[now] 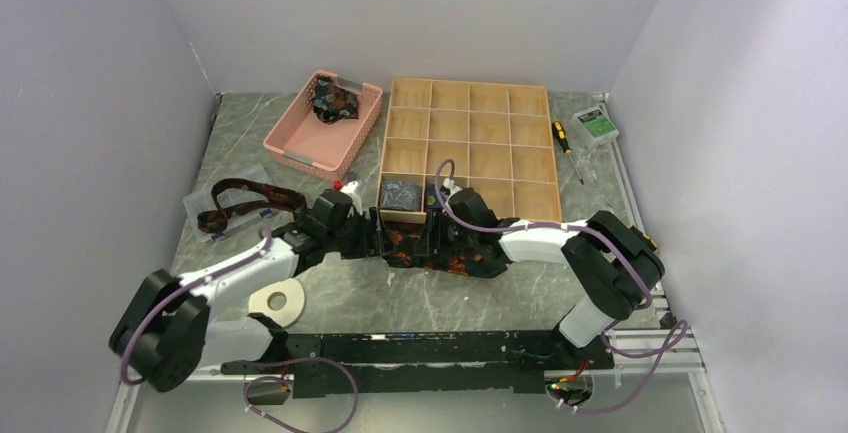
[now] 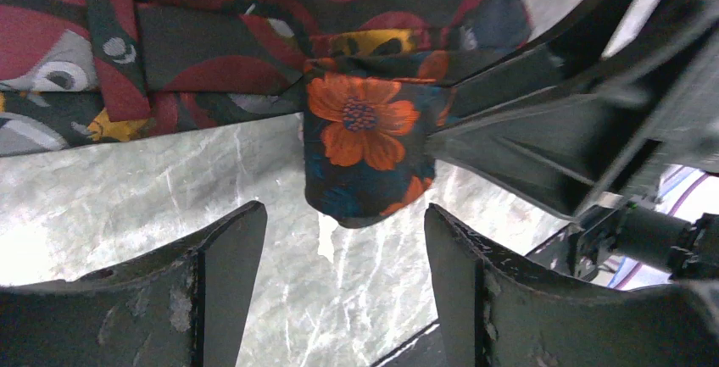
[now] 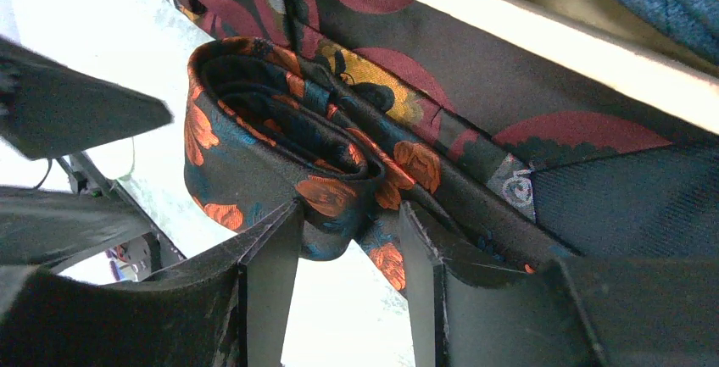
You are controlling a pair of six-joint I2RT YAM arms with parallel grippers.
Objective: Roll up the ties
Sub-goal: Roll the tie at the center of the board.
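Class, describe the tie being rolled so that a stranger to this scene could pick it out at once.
Start at the wooden grid tray. Just in front of its near edge, between the left gripper and the right gripper, lies the tie. Its mark: a loose coil, dark with big orange flowers, against maroon-disc fabric.

Left arm (image 1: pixel 235 278) and right arm (image 1: pixel 560 243) both stretch low and inward, wrists level, tools nearly tip to tip at mid-span; left tool (image 2: pixel 343 231) stands with jaws spread, gripping nothing, while right tool (image 3: pixel 348 223) stands part open at the rolled tie (image 3: pixel 254 147).
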